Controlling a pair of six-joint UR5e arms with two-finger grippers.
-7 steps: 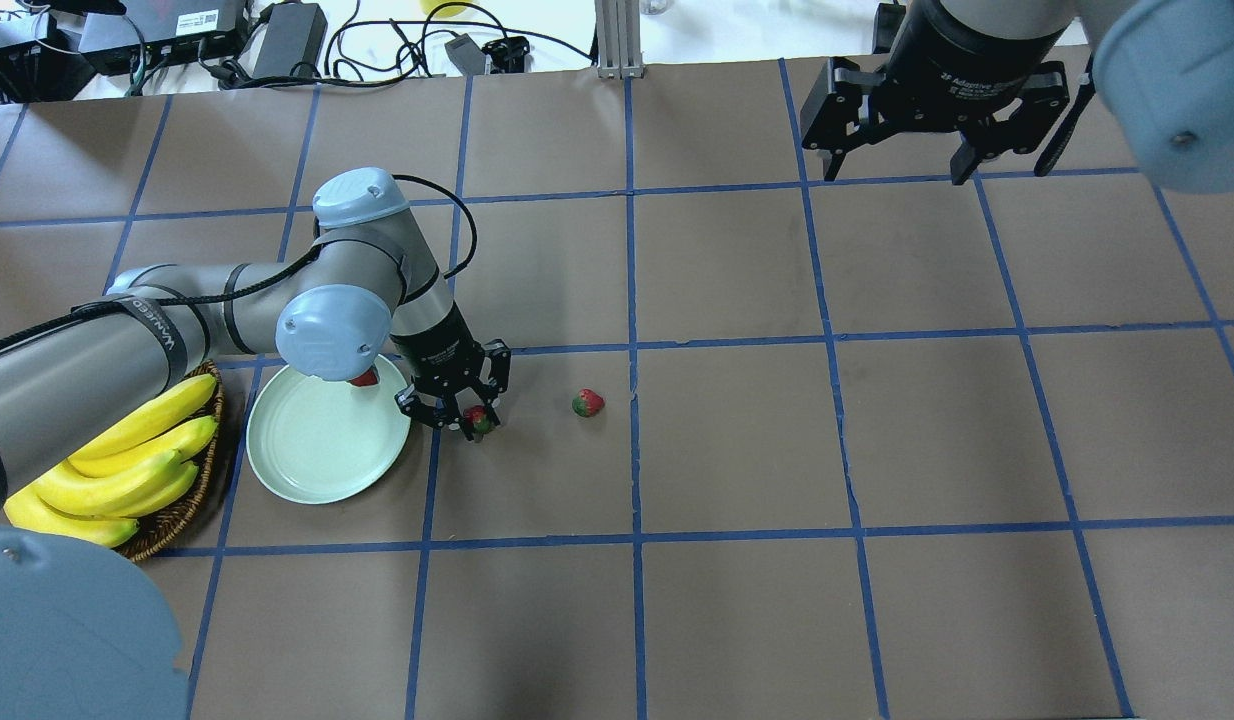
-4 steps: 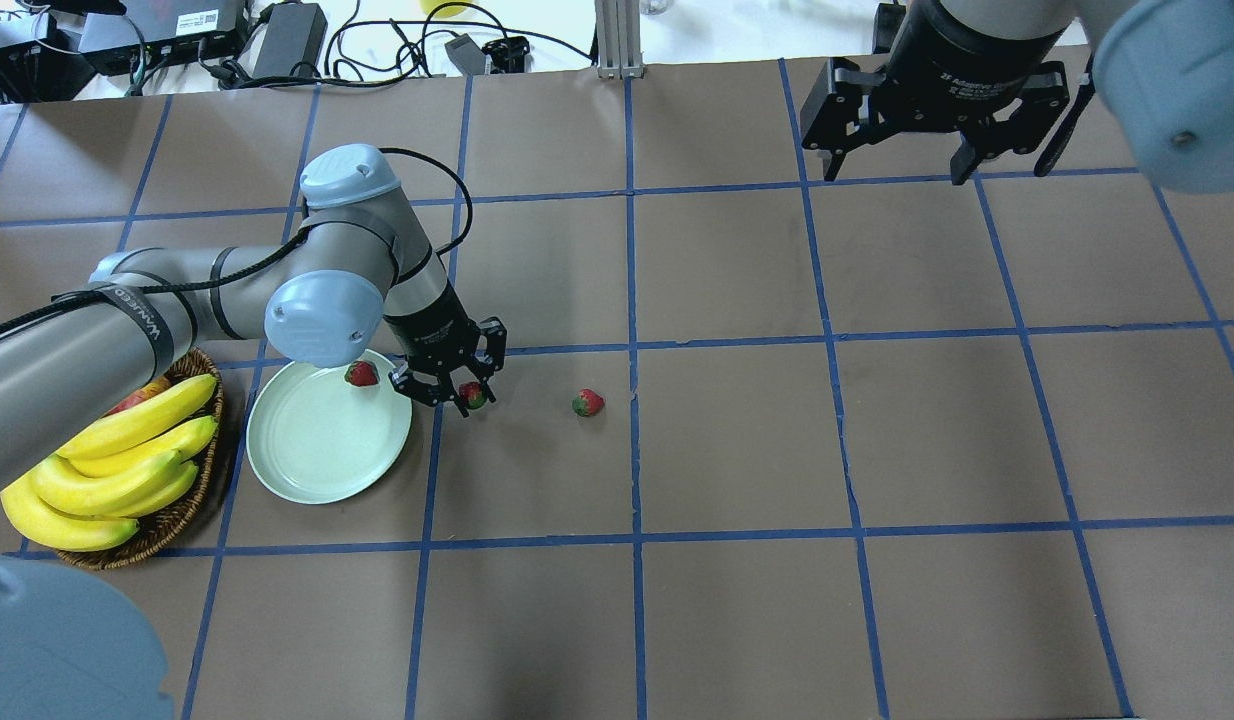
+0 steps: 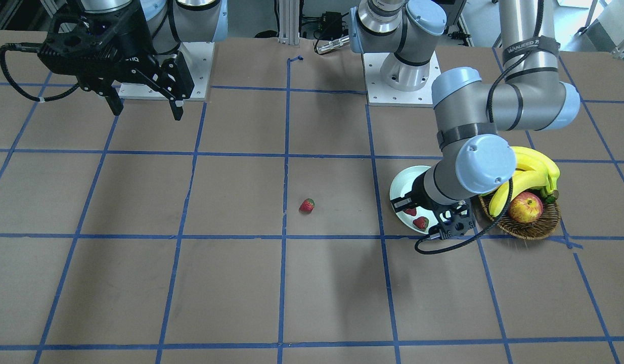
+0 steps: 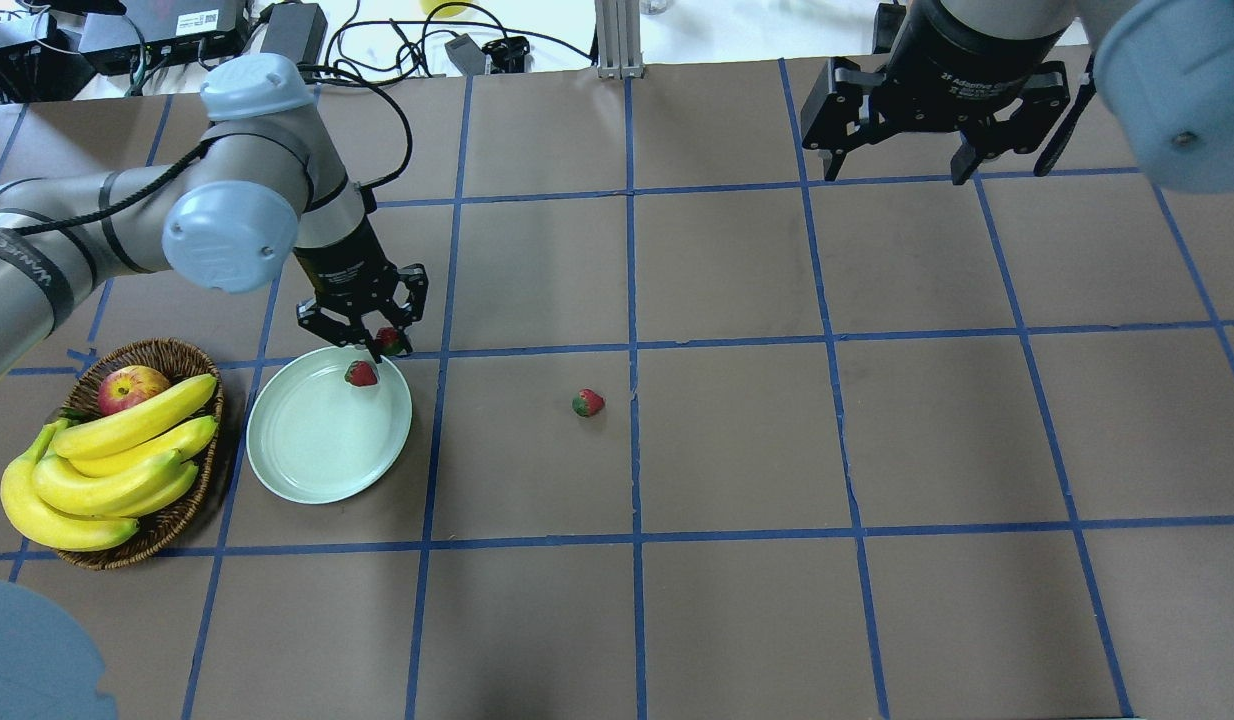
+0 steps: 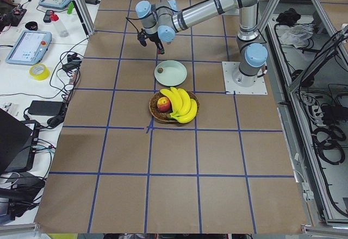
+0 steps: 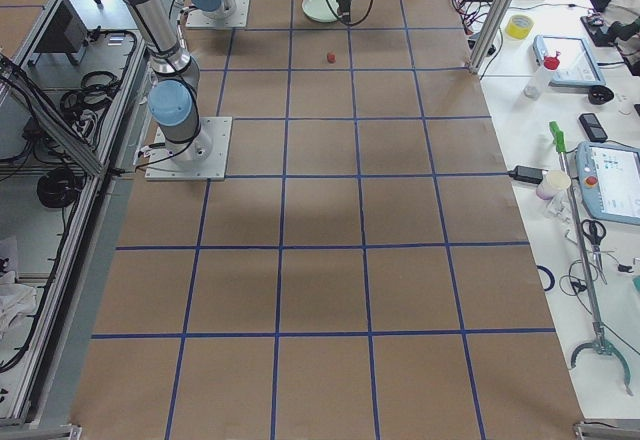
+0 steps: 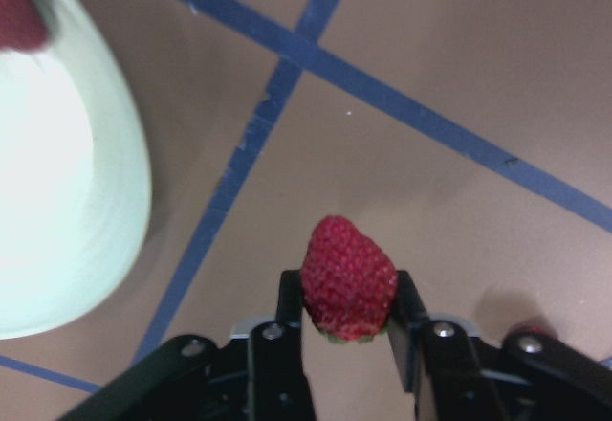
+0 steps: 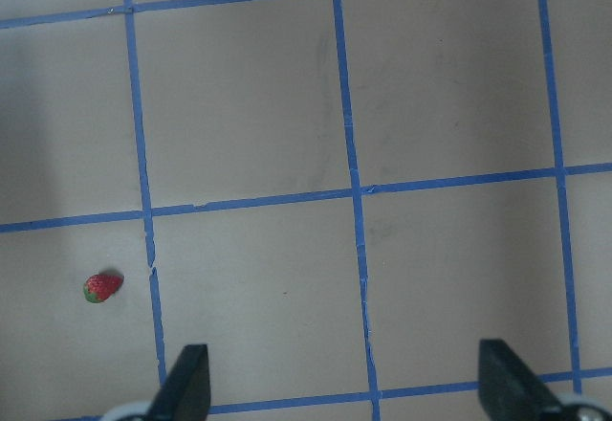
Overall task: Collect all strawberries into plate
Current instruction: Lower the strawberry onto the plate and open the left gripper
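Observation:
My left gripper (image 4: pixel 382 342) is shut on a red strawberry (image 4: pixel 389 340), which shows pinched between the fingers in the left wrist view (image 7: pixel 349 277). It hangs above the table just outside the far right rim of the mint-green plate (image 4: pixel 317 460). A second strawberry (image 4: pixel 361 374) lies inside the plate near that rim. A third strawberry (image 4: pixel 588 403) rests alone on the table further right, also seen from the right wrist (image 8: pixel 102 287). My right gripper (image 4: pixel 899 172) hovers open and holds nothing at the far right of the table.
A wicker basket (image 4: pixel 167 352) with bananas (image 4: pixel 117 450) and an apple (image 4: pixel 132 388) stands just left of the plate. Cables and electronics (image 4: pixel 287 40) lie beyond the table's far edge. Brown paper with blue tape lines covers the table.
My left gripper has lifted the strawberry off the table right of the plate and carried it back and left to the plate's far rim. The right arm has not moved.

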